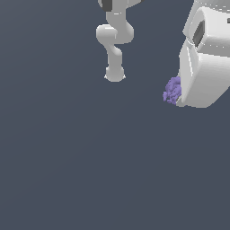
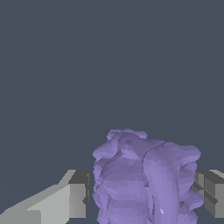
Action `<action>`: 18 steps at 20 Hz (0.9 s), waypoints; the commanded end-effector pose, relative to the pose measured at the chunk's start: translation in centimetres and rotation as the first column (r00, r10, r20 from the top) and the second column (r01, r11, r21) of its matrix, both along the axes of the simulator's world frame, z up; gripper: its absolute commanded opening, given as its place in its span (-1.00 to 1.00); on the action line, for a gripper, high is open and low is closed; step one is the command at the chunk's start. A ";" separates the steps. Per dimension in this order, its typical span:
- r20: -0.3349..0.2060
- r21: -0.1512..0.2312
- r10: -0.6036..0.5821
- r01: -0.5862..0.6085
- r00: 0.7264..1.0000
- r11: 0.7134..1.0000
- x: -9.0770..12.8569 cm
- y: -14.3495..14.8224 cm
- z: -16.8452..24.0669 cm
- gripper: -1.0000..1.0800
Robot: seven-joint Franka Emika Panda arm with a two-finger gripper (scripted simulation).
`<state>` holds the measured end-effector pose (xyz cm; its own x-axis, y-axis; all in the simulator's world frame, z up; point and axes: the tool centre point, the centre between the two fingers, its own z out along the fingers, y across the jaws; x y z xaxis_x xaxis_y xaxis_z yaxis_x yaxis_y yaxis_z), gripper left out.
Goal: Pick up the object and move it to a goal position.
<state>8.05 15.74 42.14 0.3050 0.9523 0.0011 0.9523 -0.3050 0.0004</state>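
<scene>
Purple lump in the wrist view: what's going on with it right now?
The Panda arm's gripper has the lumpy lavender chunk between its two fingers, one on each side and pressed close against it. In the exterior view the chunk pokes out beside the white hand. It looks gripped; whether it is off the floor cannot be told.

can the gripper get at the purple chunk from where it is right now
Probably yes. In the wrist view the purple chunk already sits between the two fingers, with nothing else near it. The exterior view shows it tucked against the gripper. Whether the pads actually press on it cannot be told.
</scene>
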 end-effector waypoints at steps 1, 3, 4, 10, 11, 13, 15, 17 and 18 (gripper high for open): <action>-0.001 0.000 0.000 0.000 1.000 1.000 0.0 0.3 1.1 -1.00; -0.001 0.000 -0.001 0.001 1.000 1.000 0.0 0.5 1.8 -1.00; -0.001 0.000 -0.001 0.001 1.000 1.000 0.0 0.5 2.1 -1.00; -0.001 0.000 -0.001 0.001 1.000 1.000 0.1 0.8 3.1 -1.00; -0.001 -0.001 -0.001 0.001 1.000 1.000 0.1 0.9 3.2 -1.00; -0.001 -0.001 -0.001 0.001 1.000 1.000 0.1 0.9 3.4 -1.00; -0.001 -0.001 -0.001 0.001 1.000 1.000 0.1 0.9 3.5 -1.00; -0.001 -0.001 -0.001 0.001 1.000 1.000 0.1 0.9 3.5 -1.00; -0.001 -0.001 -0.001 0.001 1.000 1.000 0.2 0.9 3.5 -1.00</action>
<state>8.19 16.68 45.61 0.3056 0.9521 0.0000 0.9521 -0.3056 -0.0002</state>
